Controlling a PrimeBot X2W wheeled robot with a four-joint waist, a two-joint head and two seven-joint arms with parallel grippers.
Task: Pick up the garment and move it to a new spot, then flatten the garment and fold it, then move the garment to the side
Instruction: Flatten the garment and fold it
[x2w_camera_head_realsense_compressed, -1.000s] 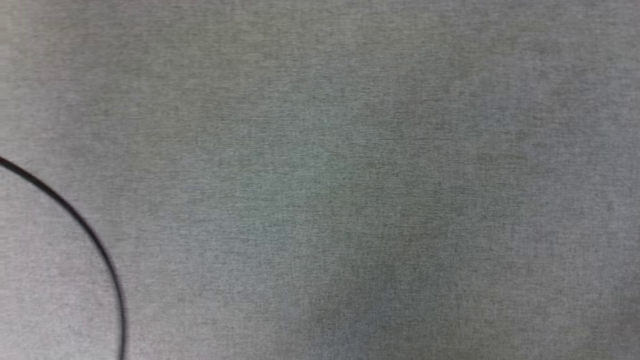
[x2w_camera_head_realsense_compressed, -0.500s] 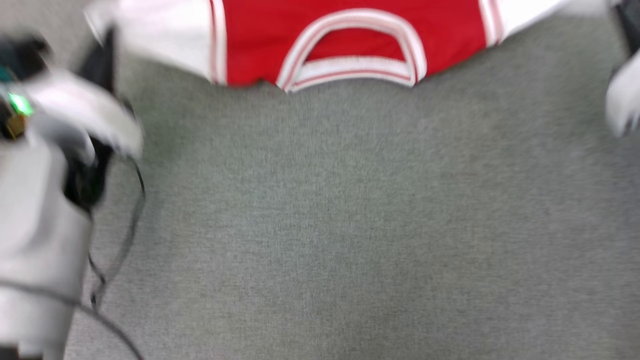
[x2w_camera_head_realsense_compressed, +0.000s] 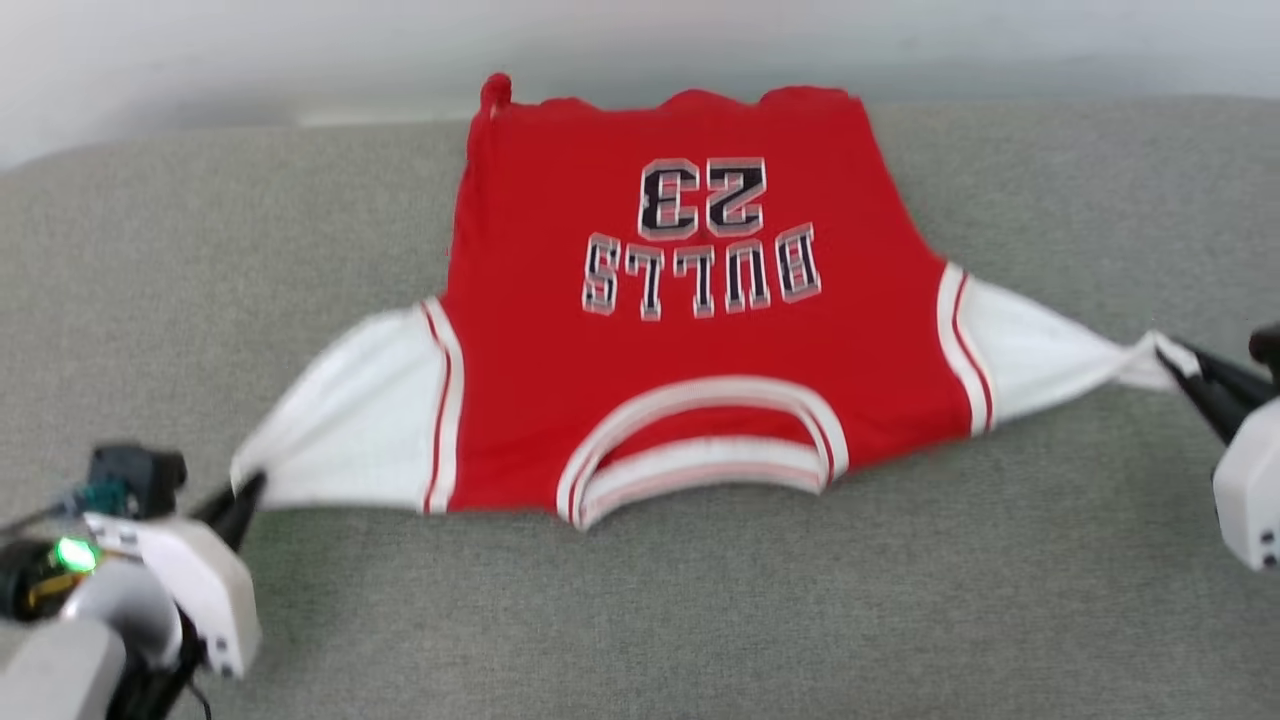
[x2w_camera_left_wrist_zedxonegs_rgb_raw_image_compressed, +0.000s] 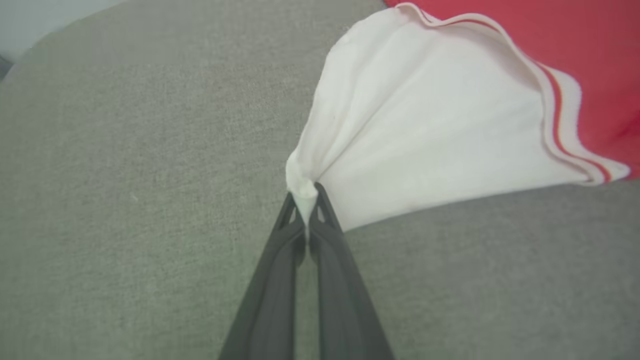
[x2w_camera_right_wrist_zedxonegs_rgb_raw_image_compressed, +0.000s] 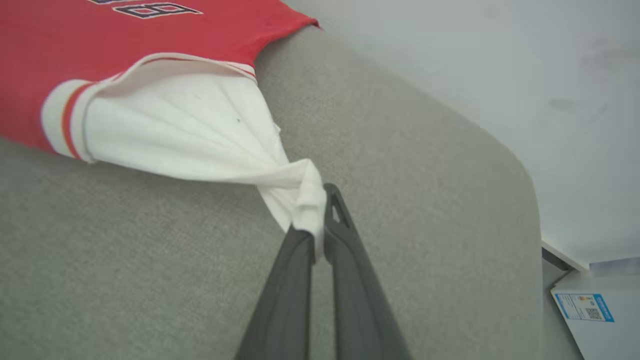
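Grey cushion (x2w_camera_head_realsense_compressed: 640, 620), shirt (x2w_camera_head_realsense_compressed: 700, 330) spread lettering-up across its middle.
Left gripper (x2w_camera_left_wrist_zedxonegs_rgb_raw_image_compressed: 305, 200) and right gripper (x2w_camera_right_wrist_zedxonegs_rgb_raw_image_compressed: 320, 200), jaws clamped on a sleeve tip (x2w_camera_left_wrist_zedxonegs_rgb_raw_image_compressed: 301, 182) each, stretch it taut, seemingly to flatten it.

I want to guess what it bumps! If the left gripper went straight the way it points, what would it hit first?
The white sleeve of the garment: the left gripper is shut on its tip and points into it. It would likely bunch the sleeve toward the red body.
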